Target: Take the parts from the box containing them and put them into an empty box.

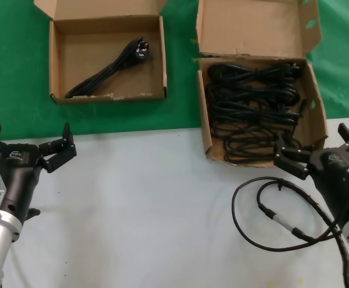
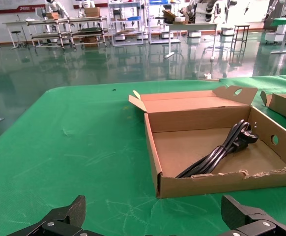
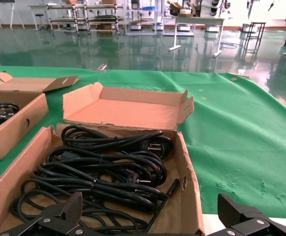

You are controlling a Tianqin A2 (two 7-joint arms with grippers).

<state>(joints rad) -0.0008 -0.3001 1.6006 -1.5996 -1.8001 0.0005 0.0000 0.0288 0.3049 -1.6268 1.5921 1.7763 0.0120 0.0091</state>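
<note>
The deep cardboard box (image 1: 203,120) with a large lid flap stands at the back right and holds several coiled black power cords (image 1: 252,108). They also show in the right wrist view (image 3: 99,172). The shallow square box (image 1: 108,96) at the back left holds one power cord (image 1: 111,66), which also shows in the left wrist view (image 2: 221,150). My right gripper (image 1: 318,147) is open and empty, just in front of the deep box's front right corner. My left gripper (image 1: 29,139) is open and empty over the white table at the left, in front of the shallow box (image 2: 221,184).
A thin black cable with a silver connector (image 1: 270,216) lies looped on the white table in front of the deep box, beside my right arm. The shallow box sits on a green cloth (image 1: 12,72) behind the white table top (image 1: 144,204), and the deep box sits partly on the cloth and partly on the white table top.
</note>
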